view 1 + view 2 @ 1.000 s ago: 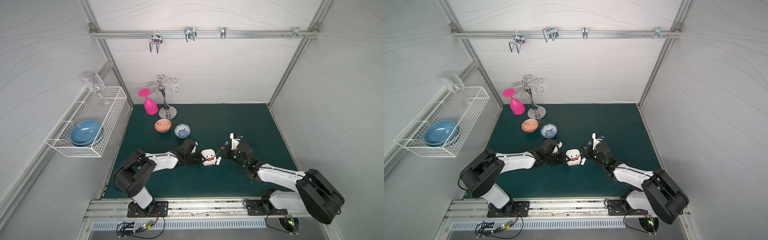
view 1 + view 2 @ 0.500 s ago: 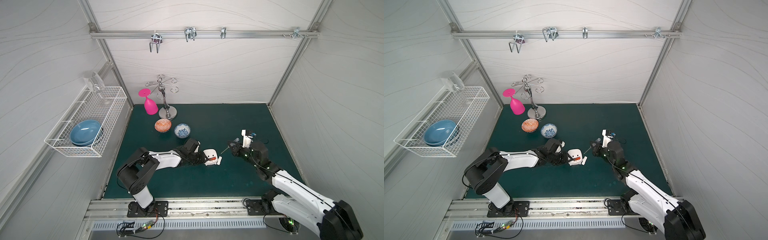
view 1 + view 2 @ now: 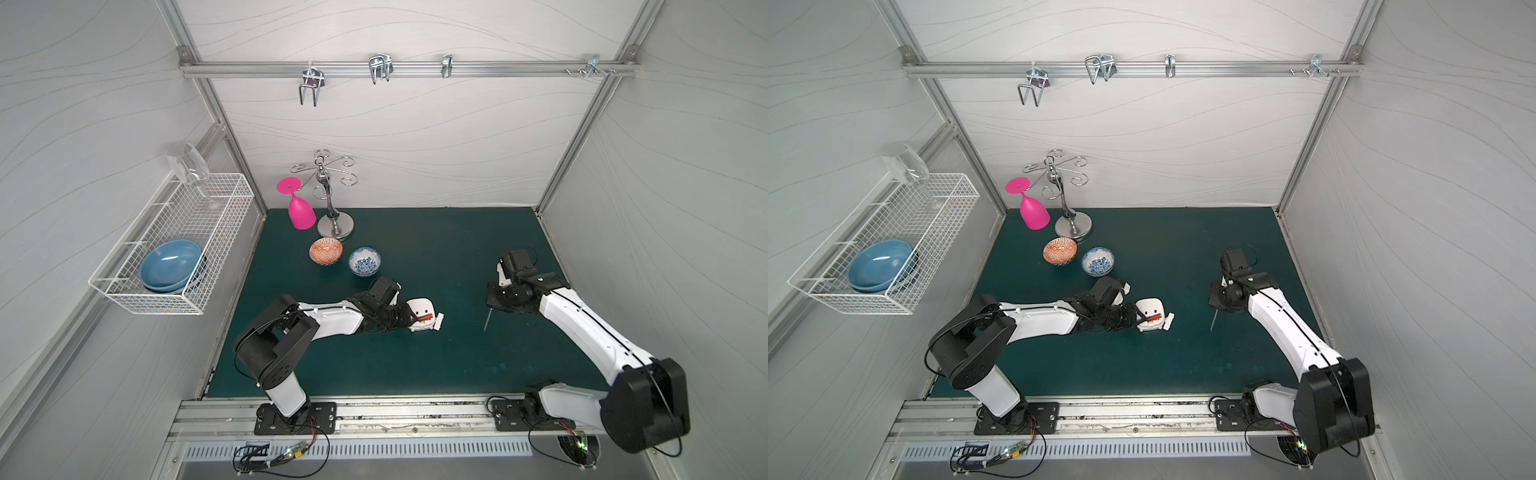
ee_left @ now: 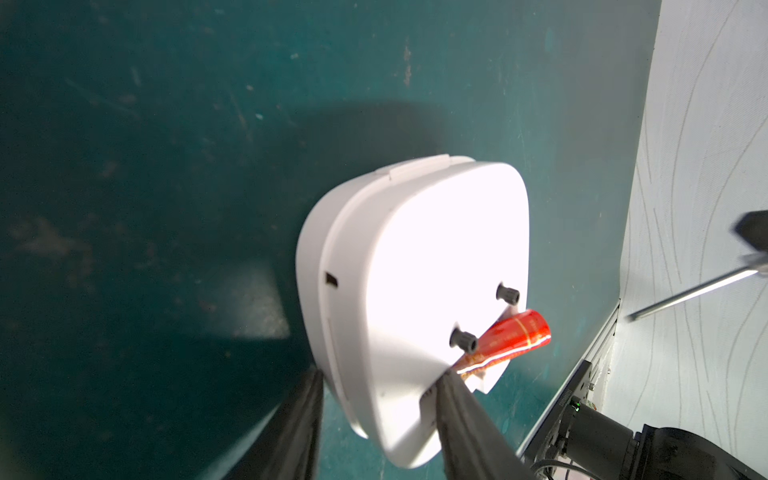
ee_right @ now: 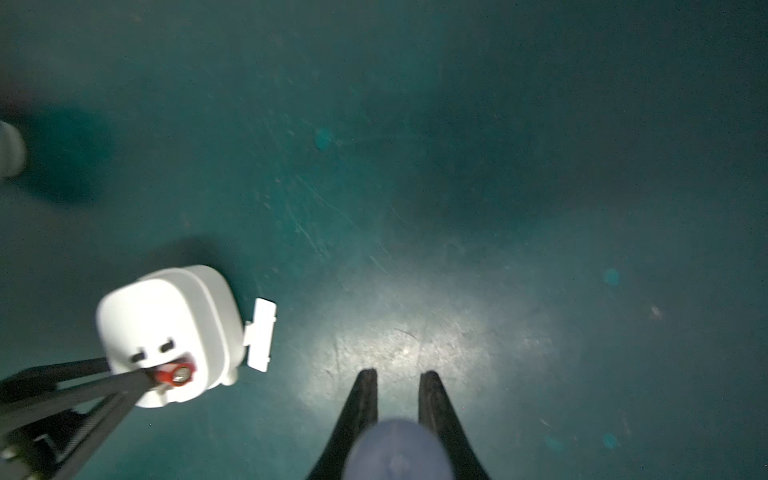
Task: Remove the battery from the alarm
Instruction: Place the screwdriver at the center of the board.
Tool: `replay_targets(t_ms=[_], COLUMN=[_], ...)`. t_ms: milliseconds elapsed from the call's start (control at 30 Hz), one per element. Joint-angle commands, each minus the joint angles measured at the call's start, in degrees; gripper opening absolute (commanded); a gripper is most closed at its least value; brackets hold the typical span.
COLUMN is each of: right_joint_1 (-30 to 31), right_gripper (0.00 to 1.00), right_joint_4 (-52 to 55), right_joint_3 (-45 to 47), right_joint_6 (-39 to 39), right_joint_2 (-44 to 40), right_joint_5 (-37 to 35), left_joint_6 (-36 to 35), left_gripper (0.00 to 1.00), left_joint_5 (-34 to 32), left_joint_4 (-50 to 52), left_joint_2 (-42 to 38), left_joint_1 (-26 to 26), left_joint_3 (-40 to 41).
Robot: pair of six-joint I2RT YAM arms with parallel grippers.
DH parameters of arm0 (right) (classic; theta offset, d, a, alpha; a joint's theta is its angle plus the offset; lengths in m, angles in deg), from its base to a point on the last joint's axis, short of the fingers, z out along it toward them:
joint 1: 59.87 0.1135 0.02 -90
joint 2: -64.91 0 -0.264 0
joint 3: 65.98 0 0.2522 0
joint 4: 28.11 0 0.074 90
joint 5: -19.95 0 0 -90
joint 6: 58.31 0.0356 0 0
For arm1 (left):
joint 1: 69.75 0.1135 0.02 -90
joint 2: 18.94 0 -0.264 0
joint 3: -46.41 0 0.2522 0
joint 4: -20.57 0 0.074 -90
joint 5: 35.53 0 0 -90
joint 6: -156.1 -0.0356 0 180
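Battery (image 4: 515, 338) sticks tilted half out of the back of the alarm (image 4: 415, 257), left claw (image 4: 379, 377) part-open astride its corner, grip unclear, right claw (image 5: 399, 376) clamping the screwdriver (image 5: 397, 453) well apart from it; next probably pinching it free.

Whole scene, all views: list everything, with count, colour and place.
alarm: one, white, middle of the green mat
battery: one, red-orange, poking from the alarm's back
cover: one, white, beside the alarm
screwdriver: one, metal shaft, in the right gripper
stand: one, silver, back left of mat
bowls: two, orange-patterned and blue-patterned, near the stand
goblet: one, pink, upside down by the stand
basket: one, white wire, left wall
dishes: blue, stacked in the basket, count unclear
wine glass: one, clear, basket's far end
hooks: several, metal, back rail
left gripper: one, black, fingers either side of the alarm
right gripper: one, black, closed on the screwdriver
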Motion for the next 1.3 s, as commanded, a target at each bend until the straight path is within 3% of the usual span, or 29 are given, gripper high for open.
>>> replay_targets(t_ms=[0, 200, 567, 967, 1267], right_joint_1=[-0.54, -0.51, -0.18, 0.50, 2.04], right_gripper=[0.00, 0.00, 0.14, 0.31, 0.41], right_joint_4=[5.86, 5.20, 1.44, 0.46, 2.27], right_joint_3=[-3.58, -8.02, -12.08, -11.91, -12.67], right_joint_6=[-4.24, -6.21, -7.88, -8.82, -10.04], right_joint_2=[5.95, 15.84, 28.62, 31.59, 26.74], right_joint_5=[-2.05, -2.01, -2.35, -1.61, -3.23], left_joint_6=[-1.43, -1.57, -1.62, -1.42, -1.30], left_gripper=[0.49, 0.48, 0.48, 0.49, 0.49], left_joint_5=[-2.57, -2.60, -2.81, -2.87, -3.00], left_joint_4=[7.71, 7.78, 7.88, 7.78, 7.78], left_joint_2=[2.47, 2.56, 2.32, 2.20, 1.82], left_joint_1=[-0.58, -0.73, -0.98, -1.03, -1.10], left_joint_3=[0.67, 0.44, 0.51, 0.57, 0.83])
